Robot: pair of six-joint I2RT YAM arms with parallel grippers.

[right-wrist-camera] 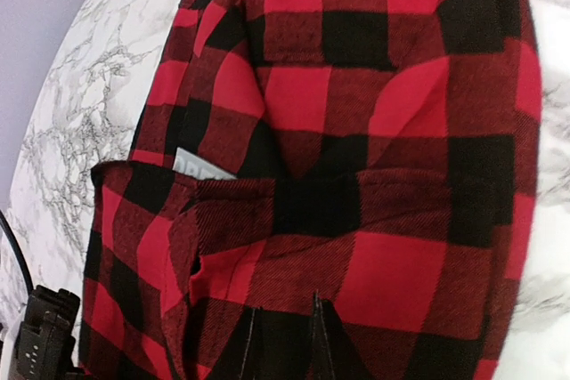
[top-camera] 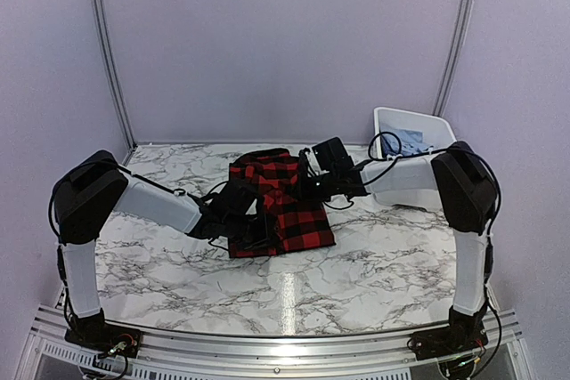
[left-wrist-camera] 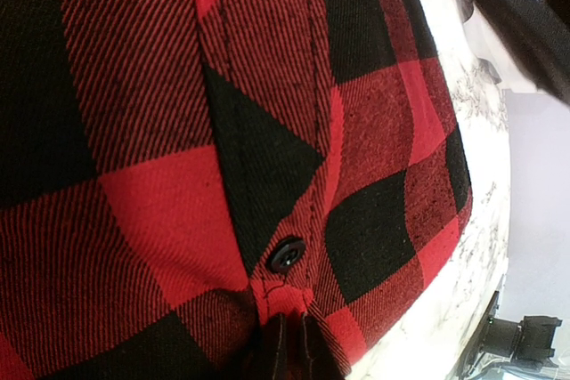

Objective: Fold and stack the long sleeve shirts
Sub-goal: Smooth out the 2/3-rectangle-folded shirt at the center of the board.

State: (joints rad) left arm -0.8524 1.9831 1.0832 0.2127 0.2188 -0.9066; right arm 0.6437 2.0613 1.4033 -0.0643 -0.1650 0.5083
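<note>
One red-and-black check flannel shirt lies partly folded in the middle of the marble table. My left gripper is at the middle of its near part. In the left wrist view the shirt fills the frame, and the left gripper is pinched shut on cloth just below a black button. My right gripper is at the shirt's far right part. In the right wrist view the shirt is lifted into a fold, and the right gripper is nearly closed above the cloth, holding nothing. A white label peeks out of the fold.
A white plastic tub stands at the back right of the marble table, with something light blue inside. Purple walls enclose the back and sides. A metal rail runs along the near edge.
</note>
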